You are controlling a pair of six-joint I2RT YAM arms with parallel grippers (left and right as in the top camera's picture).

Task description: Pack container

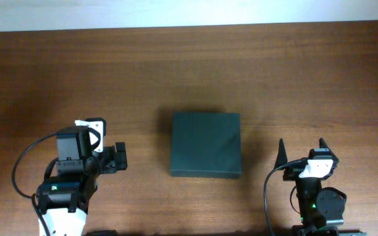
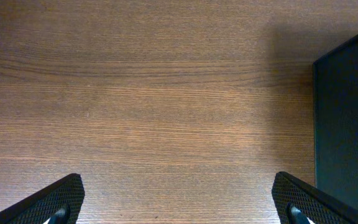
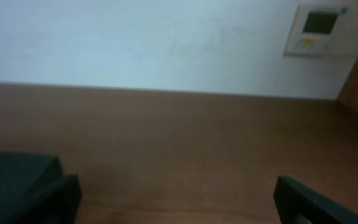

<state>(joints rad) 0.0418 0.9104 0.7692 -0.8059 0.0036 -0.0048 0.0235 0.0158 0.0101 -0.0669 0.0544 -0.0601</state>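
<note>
Overhead view: one container (image 1: 206, 145) was counted, with two arms and two grippers. The container lay flat on the wooden table (image 1: 274, 72), its top face shut, so the contents could not be seen. The left gripper (image 1: 100, 156) sat to the container's left and apart from it, on a folded arm. The right gripper (image 1: 301, 147) sat to the container's right, also apart, with both fingers pointing away from the arm base and spread wide. Neither gripper held anything.

Left wrist view: two fingers (image 2: 55, 199) stood far apart at the lower corners, with only bare table (image 2: 166, 93) between them. One dark side of the container (image 2: 347, 124) showed just beyond the right-hand finger. No contact was observed.

Right wrist view: the picture was blurred. Two fingers (image 3: 316, 202) were spread wide and empty. The container (image 3: 11, 174) sat beside the left-hand finger. One wall panel (image 3: 316, 28) hung on the pale wall well beyond the container.
</note>
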